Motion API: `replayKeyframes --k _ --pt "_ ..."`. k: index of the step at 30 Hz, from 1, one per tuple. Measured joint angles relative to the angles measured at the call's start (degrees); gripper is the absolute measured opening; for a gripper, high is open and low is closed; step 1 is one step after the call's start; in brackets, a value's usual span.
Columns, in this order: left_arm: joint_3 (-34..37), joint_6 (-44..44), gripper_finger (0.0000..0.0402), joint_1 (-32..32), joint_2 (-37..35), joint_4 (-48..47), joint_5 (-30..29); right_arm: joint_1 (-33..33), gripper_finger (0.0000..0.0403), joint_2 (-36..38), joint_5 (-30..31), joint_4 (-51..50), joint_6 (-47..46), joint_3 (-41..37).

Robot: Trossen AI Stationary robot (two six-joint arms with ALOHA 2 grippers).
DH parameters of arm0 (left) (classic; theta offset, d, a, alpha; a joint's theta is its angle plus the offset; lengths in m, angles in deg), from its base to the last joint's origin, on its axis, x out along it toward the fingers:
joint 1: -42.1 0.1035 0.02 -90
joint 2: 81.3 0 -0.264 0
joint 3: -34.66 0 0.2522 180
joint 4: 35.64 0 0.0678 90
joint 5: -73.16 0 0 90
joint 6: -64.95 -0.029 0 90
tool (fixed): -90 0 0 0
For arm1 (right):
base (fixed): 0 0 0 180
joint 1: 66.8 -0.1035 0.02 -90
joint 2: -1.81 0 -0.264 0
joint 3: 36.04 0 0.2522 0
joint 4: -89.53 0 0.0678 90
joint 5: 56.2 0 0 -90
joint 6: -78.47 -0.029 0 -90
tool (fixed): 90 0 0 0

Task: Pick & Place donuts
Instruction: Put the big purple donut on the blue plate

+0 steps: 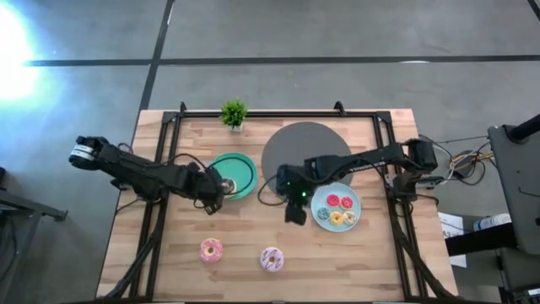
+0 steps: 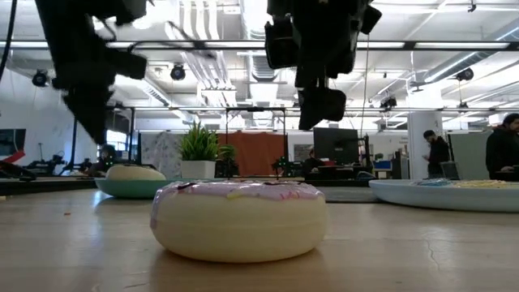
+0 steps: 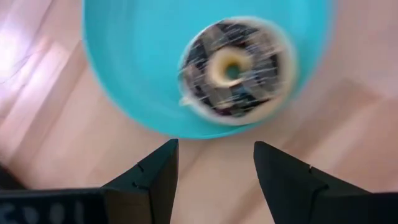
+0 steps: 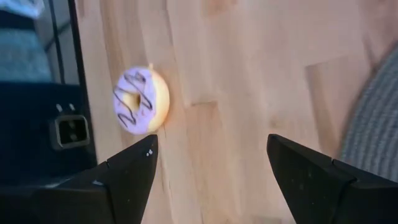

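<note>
Left arm's end effector hangs just at the near-left edge of the green plate, fingers spread apart w/ nothing between them. The chocolate donut sits on that plate, so I'd say that drop is done and this arm needs a new target.

Two donuts lie loose on the wooden surface, near side: a pink one to the left, and a pink-white one w/ dark squiggles just right of it, approx. centre.

Right arm's end effector hovers between the two plates, just left of the light-blue plate, fingers wide open and empty. Its wrist view looks toward the squiggled donut, so my guess is it's lining up for that one: move toward the near edge, come down over the ring, close on it.

Light-blue plate already holds several mini donuts, red and yellow among them; can't count the rest.

A grey round mat and a small plant sit at the far side.
</note>
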Motion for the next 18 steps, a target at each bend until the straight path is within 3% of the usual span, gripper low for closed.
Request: replayKeyframes --k 7,18 --pt "-6.5 3.7 0.0182 -10.4 0.0 -0.9 -2.8 -3.3 0.0292 -5.7 -0.3 2.3 0.5 0.0" --pt "-10.3 30.6 0.0182 -23.5 -0.1 -6.8 -6.6 -10.1 0.0292 -13.8 0.6 7.3 0.9 5.0"
